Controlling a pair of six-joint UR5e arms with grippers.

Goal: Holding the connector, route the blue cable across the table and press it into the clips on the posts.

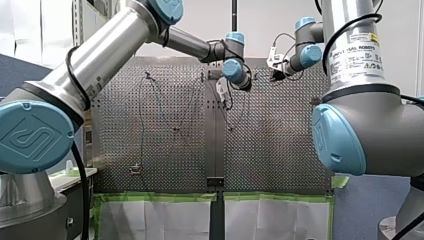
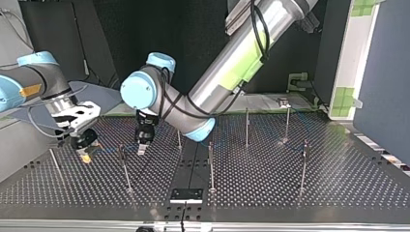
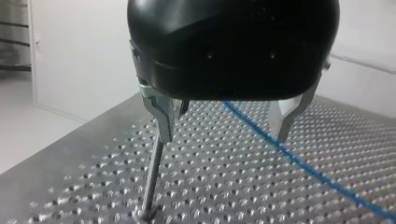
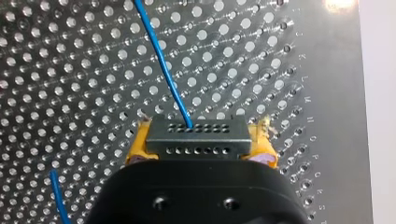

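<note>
Pinching the connector (image 4: 198,137) between yellow pads (image 4: 137,143), my right gripper (image 4: 201,142) is holding it low over the table (image 4: 70,70). The cable (image 4: 163,60) is trailing away, looking thin, light and limp, so it is probably wanting guidance near each post (image 3: 152,182). My left gripper (image 3: 224,120) is hanging wide above it.

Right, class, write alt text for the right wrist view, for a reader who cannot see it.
My right gripper, with yellow pads, clamps a dark grey rectangular connector with two rows of small holes. A thin blue cable leaves the connector and runs ahead of the gripper over the perforated metal table.
</note>
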